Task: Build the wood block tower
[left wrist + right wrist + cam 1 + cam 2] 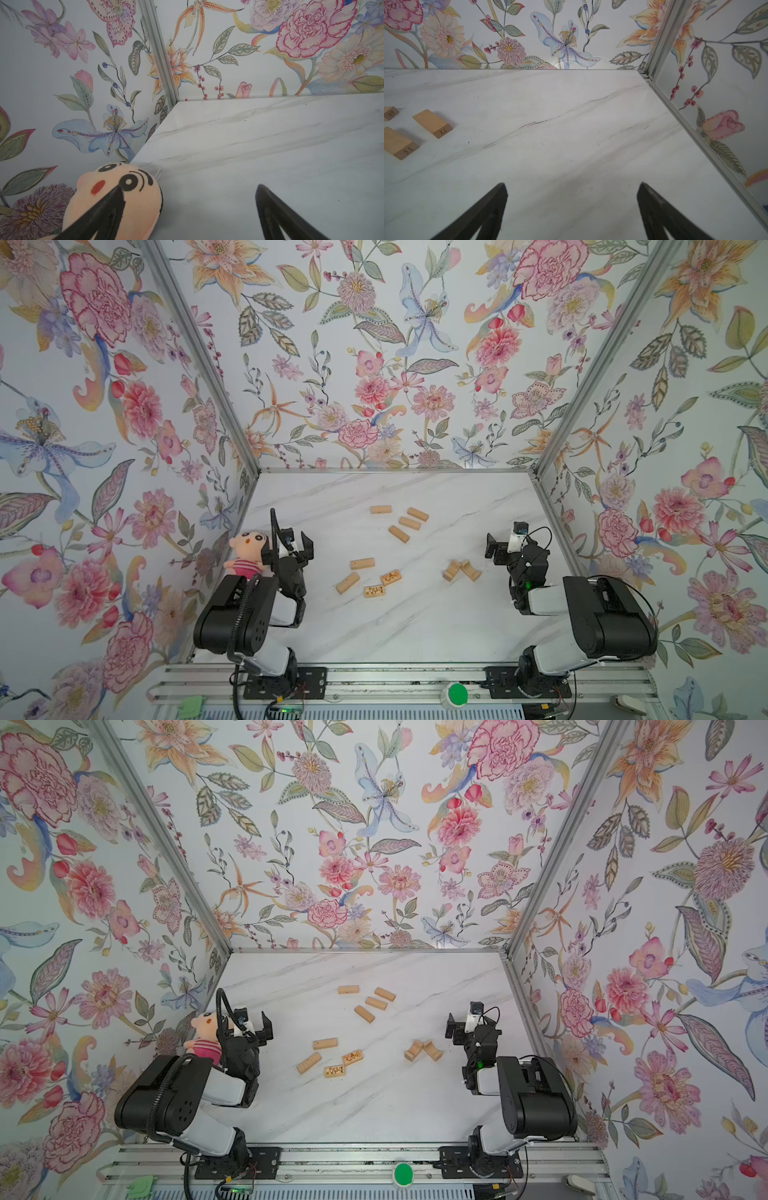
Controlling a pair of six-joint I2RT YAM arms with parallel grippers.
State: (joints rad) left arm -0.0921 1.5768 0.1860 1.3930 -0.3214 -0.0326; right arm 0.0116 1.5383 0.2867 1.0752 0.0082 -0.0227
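The wood blocks (362,563) lie scattered in three clusters on the marble table (415,626), all to the right of the plush doll (245,551) in both top views, while the left gripper (297,541) just beside the doll and the right gripper (492,548) far across from it both gape wide, holding nothing.

Numbers printed on end faces, seen from the right wrist: one wood block (432,123) reads 72, the neighbouring block (399,143) reads 51, and a third block (390,113), cut by the frame edge, shows 60, or 09 if turned. Dark print on 2 patterned blocks (391,578) in both top views is too small to read.
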